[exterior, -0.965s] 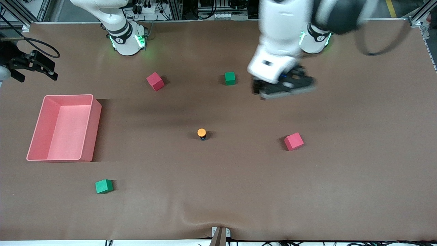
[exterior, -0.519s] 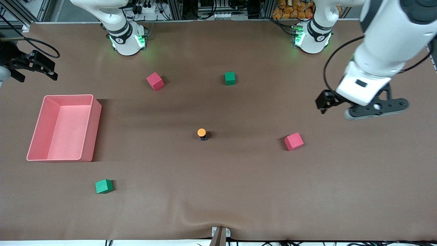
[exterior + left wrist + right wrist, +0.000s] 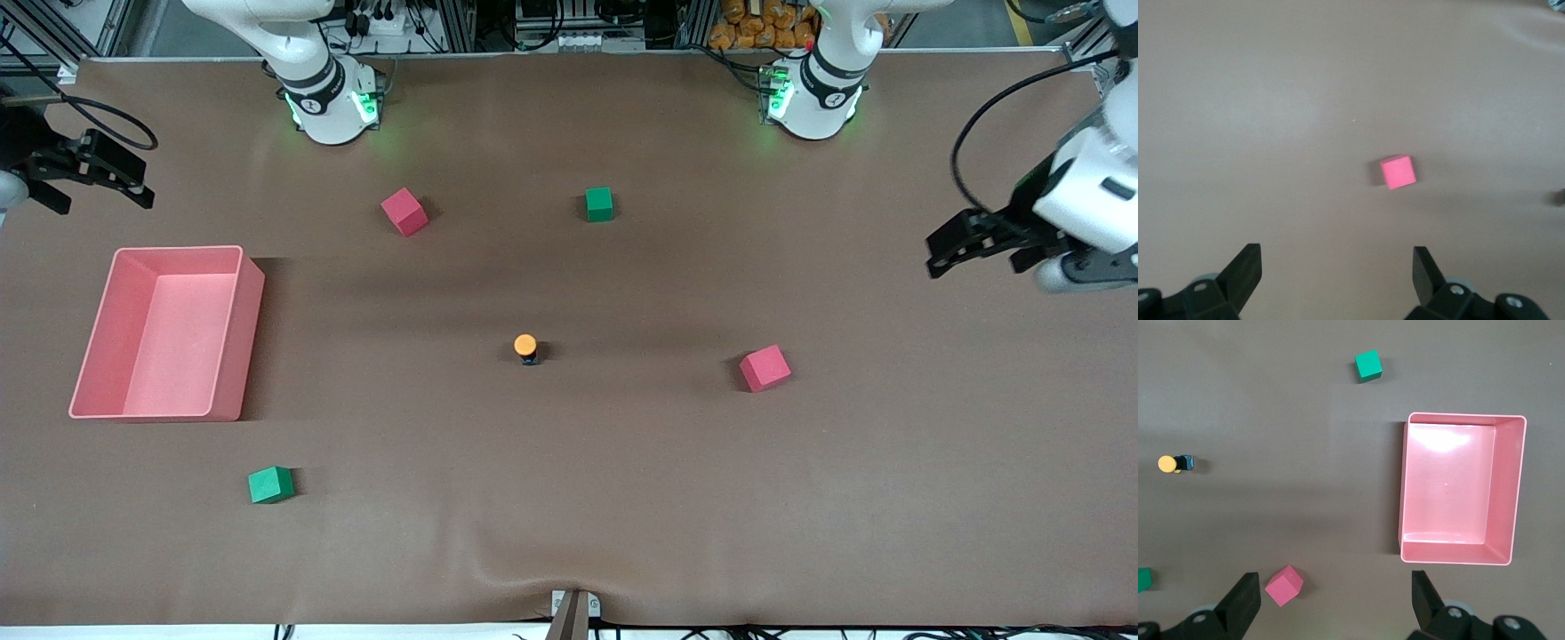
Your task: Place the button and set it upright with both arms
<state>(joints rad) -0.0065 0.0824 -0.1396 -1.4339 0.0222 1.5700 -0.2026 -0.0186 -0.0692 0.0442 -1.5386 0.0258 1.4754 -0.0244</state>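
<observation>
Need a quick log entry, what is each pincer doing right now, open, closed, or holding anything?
Left pincer: open, holding nothing, up over the left arm's end of the table.
Right pincer: open, holding nothing, up over the right arm's end.

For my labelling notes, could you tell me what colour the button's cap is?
Orange, on the button; it shows best in the front view.

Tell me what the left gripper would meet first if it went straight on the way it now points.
Probably bare table. The left gripper, fingers open, hangs over the left arm's end of the table pointing down; the nearest red cube sits off its centre line, though depth is unclear.
</observation>
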